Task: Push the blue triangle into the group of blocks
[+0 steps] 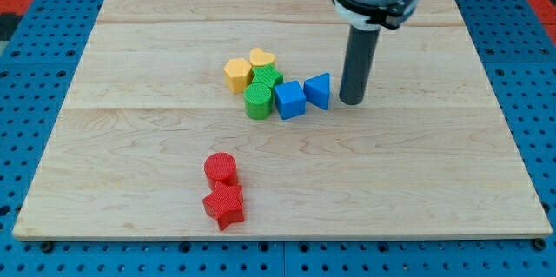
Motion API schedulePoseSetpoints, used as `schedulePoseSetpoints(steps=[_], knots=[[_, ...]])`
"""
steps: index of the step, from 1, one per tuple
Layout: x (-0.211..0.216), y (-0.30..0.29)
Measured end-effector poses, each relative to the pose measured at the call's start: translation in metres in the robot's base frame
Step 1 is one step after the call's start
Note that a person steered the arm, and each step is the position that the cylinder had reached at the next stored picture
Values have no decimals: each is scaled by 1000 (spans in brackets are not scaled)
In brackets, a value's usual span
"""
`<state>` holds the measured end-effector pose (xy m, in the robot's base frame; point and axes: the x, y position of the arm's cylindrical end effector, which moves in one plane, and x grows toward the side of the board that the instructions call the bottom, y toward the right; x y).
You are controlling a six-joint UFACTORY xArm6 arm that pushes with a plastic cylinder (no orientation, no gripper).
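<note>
The blue triangle lies near the board's middle, its left side touching a blue cube. The cube belongs to a tight group with a green cylinder, a second green block, a yellow hexagon and a yellow heart. My tip rests on the board just to the right of the blue triangle, with a small gap between them.
A red cylinder and a red star sit together toward the view's bottom, left of centre. The wooden board lies on a blue pegboard surface. The arm's body comes down from the view's top.
</note>
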<state>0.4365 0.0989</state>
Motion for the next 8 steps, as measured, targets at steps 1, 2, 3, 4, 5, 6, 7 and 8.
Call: schedulePoseSetpoints(steps=[1, 2, 3, 4, 5, 6, 7, 8], knots=[[5, 0], [-10, -8], [-21, -16], [-21, -25], [-21, -29], [-2, -7], [5, -11], [-24, -13]])
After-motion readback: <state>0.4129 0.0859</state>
